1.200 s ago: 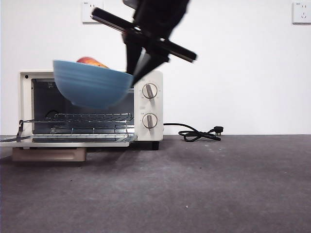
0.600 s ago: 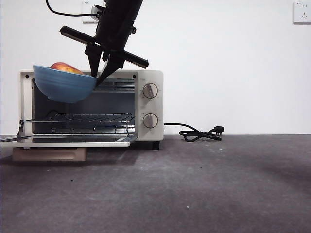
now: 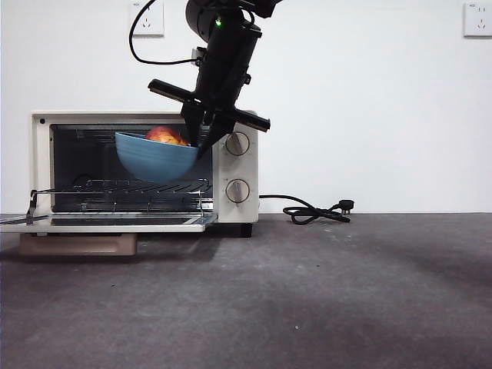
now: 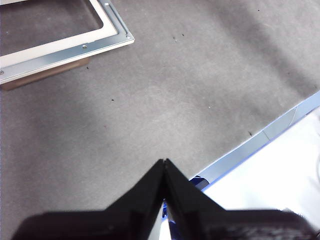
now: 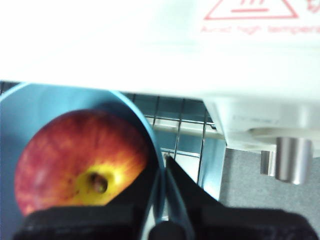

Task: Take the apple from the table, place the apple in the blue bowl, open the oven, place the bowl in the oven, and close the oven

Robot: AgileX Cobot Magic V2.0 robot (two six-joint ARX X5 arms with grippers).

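the right gripper [image 3: 202, 141], clamped on the blue bowl [image 3: 156, 157] rim with the apple [image 3: 165, 136] inside, has swung it into the open oven [image 3: 231, 165] above the rack, ready to lower.

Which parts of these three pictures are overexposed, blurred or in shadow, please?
Right wrist view: the cream-white boxy oven's top is blown out and soft, its red warning print hazy; the round red apple with yellow streaks in the glossy blue bowl looks fairly clear. Left wrist view: a white area is washed out. Front view: evenly lit, soft shadows on the dark grey speckled table.
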